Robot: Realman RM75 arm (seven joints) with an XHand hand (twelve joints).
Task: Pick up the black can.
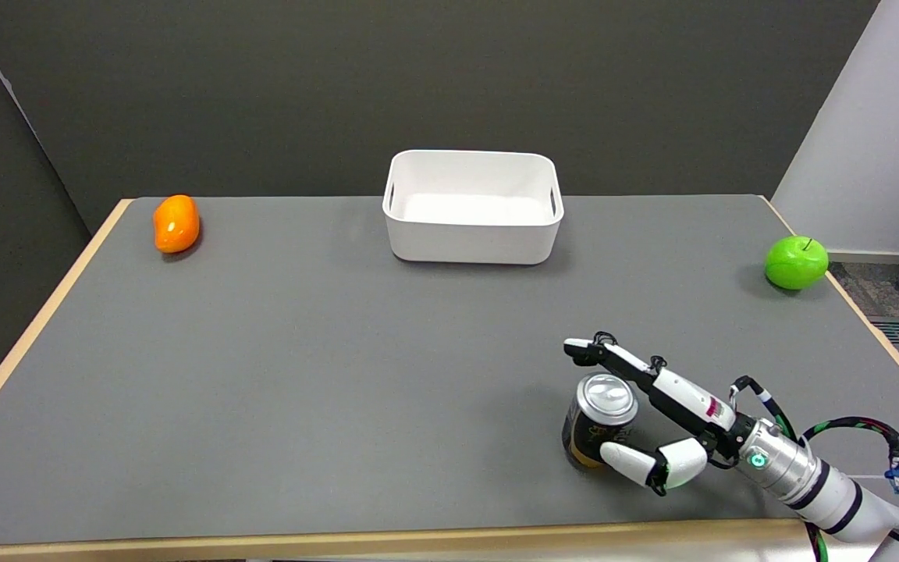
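While the black aluminium can with a silver top and gold lettering [599, 421] stands upright near the front right of the grey-topped table with a pale wood edge [301, 375], the black-and-white right hand [652, 414] has it bracketed — long fingers [613, 357] stretched past the can's far side, the thumb lying against its near side low down. The fingers are wide apart and nothing is lifted; the can sits flat on the table, and whether the far fingers touch it I cannot tell. This spread looks like a deliberate straddle, so that closing would squeeze the can across its width. The grasp, by my judgement, is set up but not yet made. Well away sit a white rectangular plastic bin [473, 226] at the back, an orange glossy fruit [175, 223] far left, and a green apple [796, 262] at the right edge — none in the way.
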